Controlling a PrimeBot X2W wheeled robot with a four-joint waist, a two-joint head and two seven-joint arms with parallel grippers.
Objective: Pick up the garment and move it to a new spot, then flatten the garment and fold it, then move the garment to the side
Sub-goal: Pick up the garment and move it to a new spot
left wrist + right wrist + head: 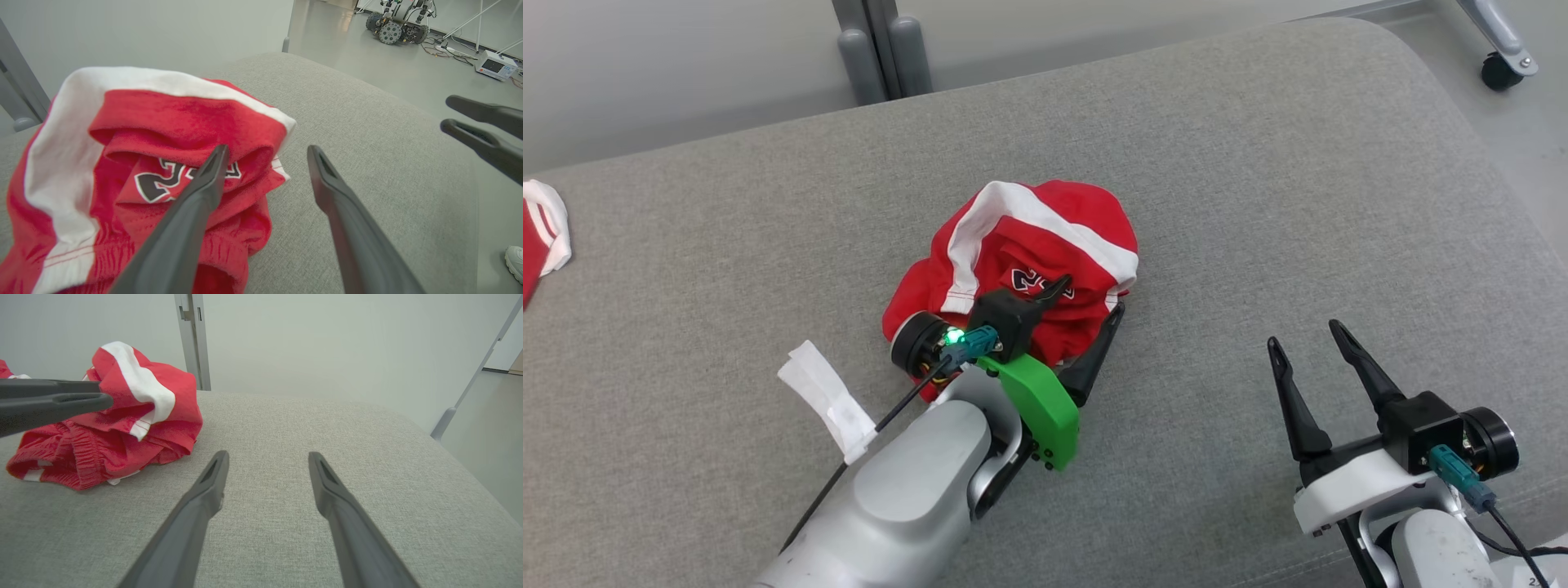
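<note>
Garment (1013,253): red with white bands, crumpled in a heap near the middle of grey cushion (1258,163), dark number print partly showing among the folds. At the heap's near right edge, left gripper (1092,296), spread wide and clamping nothing. Seen from the left wrist: one finger (200,192) lying across the number print, the other (339,212) over bare cushion just beside the hem (touching the cloth or a little above it, cannot tell). Green bracket (1041,400) behind that gripper, small green light beside it, white tag (829,400) on the cable.

Off to the right, well apart from the heap, right gripper (1304,335), likewise spread and empty, fingers pointing away from the robot over bare cushion. From the right wrist: heap at upper left, elastic waistband bunched at its near side, left gripper's fingers crossing in front of it.

At the cushion's far left edge, second red-and-white cloth (543,233). Beyond the cushion's far right corner, black caster (1499,72) on a grey leg. On the floor past the cushion, small wheeled machine (398,26), and at the lower right a white shoe (515,261).
</note>
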